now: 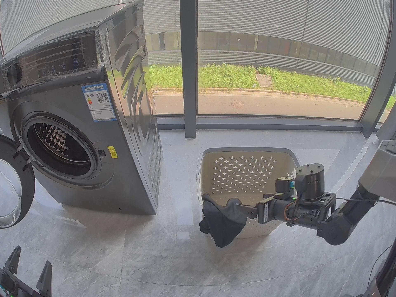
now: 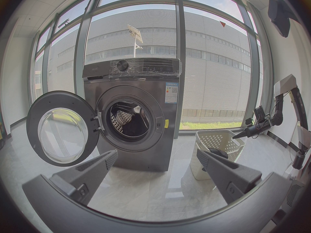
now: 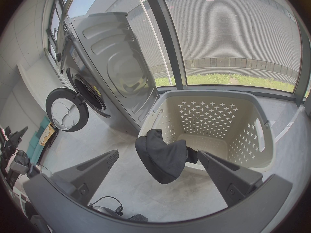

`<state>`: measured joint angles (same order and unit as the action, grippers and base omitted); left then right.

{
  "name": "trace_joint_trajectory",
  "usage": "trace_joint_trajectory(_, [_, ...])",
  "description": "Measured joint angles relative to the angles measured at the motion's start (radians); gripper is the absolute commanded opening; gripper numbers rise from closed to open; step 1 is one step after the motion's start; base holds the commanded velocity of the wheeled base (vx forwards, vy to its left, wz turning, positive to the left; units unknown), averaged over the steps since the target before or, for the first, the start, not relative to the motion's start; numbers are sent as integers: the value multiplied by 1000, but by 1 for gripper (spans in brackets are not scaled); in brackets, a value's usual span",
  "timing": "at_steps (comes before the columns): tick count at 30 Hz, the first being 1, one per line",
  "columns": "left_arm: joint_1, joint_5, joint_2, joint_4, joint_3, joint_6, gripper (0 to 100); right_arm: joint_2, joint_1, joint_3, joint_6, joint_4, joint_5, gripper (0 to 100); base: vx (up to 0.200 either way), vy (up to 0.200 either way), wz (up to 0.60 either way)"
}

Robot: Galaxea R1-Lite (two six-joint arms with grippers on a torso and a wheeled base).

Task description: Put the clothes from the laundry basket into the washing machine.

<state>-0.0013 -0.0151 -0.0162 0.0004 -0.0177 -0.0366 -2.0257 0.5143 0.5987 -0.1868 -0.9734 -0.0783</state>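
Where the right gripper (image 3: 156,153) hovers at the near rim of the laundry basket (image 1: 247,152), we see its fingers spread apart, with a dark garment (image 1: 222,223) hanging against one fingertip and over that rim. We note the left gripper (image 2: 155,151), likewise spread and holding nothing, low before the washing machine (image 1: 123,104), whose door (image 1: 10,182) stands open.

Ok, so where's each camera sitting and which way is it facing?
Head view: on the head, looking down and forward at washing machine, laundry basket, dark garment; shows right claw on its arm, left claw.
Left wrist view: behind the left claw, low, facing the machine's open door; own fingers show.
Right wrist view: behind the right claw, facing basket and garment; own fingers show.
Shared: all see machine and basket.
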Motion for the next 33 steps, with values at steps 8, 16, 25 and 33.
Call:
trace_joint_trajectory(8, [0, -1, 0, 0, 0, 0, 100, -96, -2, 46, 0, -4, -3, 100, 75, 0, 0])
trace_joint_trajectory(16, [1, -1, 0, 0, 0, 2, 100, -164, -11, 61, -1, -49, -10, 100, 0, 0, 0])
trace_joint_trajectory(25, [0, 0, 0, 0, 0, 0, 100, -251, -3, 60, -4, -130, -32, 100, 0, 0, 0])
trace_joint_trajectory(33, [0, 0, 0, 0, 0, -1, 100, -334, 0, 63, -3, -189, -66, 100, 0, 0, 0])
